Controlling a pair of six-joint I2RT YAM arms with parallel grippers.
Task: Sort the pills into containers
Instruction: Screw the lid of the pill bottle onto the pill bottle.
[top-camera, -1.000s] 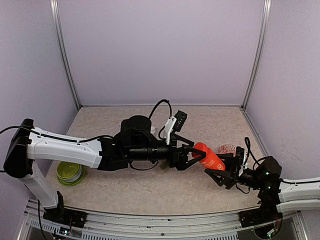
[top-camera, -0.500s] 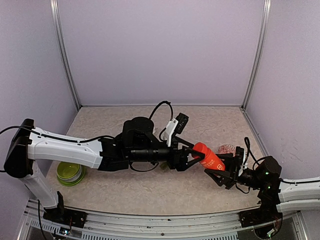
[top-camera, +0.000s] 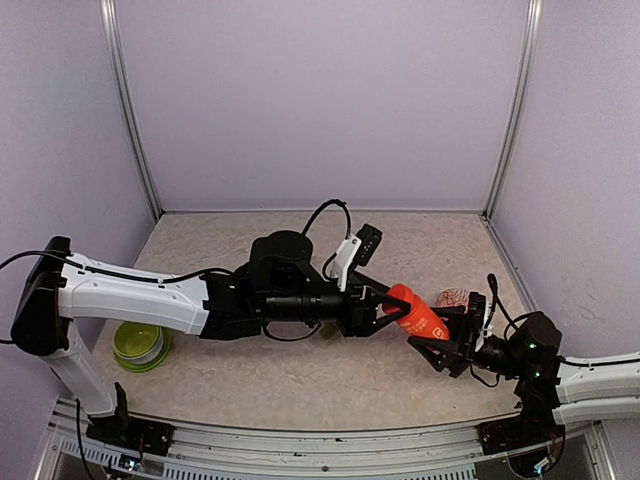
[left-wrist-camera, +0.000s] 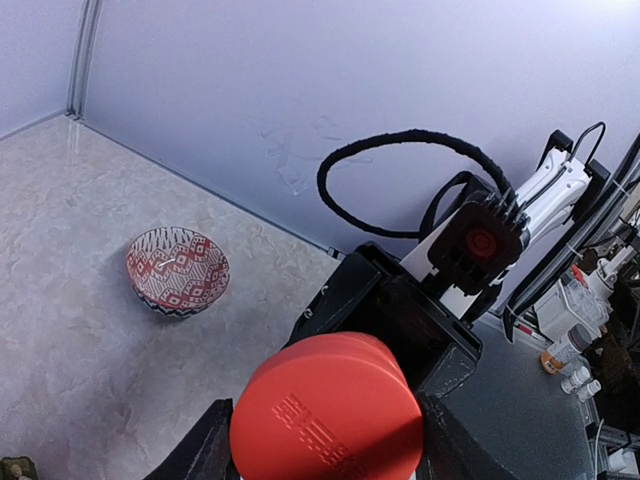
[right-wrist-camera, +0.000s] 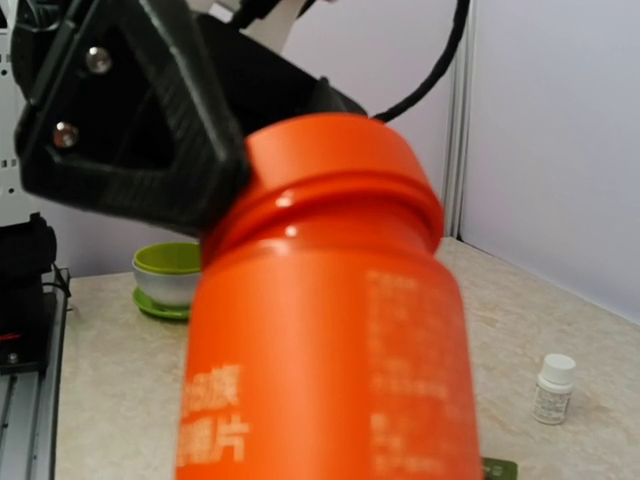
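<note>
1. Saw the bottle (top-camera: 418, 314) tipped in the air between the two grippers, well above the table (top-camera: 250, 385).
2. Found the right gripper (top-camera: 438, 336) pinching the bottle's body near its bottom end.
3. Found the left gripper (top-camera: 388, 310) with its jaws pressed on both sides of the cap (left-wrist-camera: 325, 410), as best could be told from the left wrist view.
4. Judged the step in hand to be twisting the cap off to get at the pills.
5. Needed a tight right grip, to stop the bottle spinning along with the cap.
6. Needed the left jaws flat on the cap's side, not just on its rim, to stop a slip.
7. Best to raise the cap end first, then turn slowly and pull the cap straight off; otherwise risked pills spilling out of a tipped bottle onto the table.
8. Spotted a dark green bit at the bottom edge of the right wrist view, down on the table near the bottle: most likely the containers (right-wrist-camera: 500, 466).
9. Could not see the lids, so could not tell whether open or closed; worth checking before pouring.
</note>
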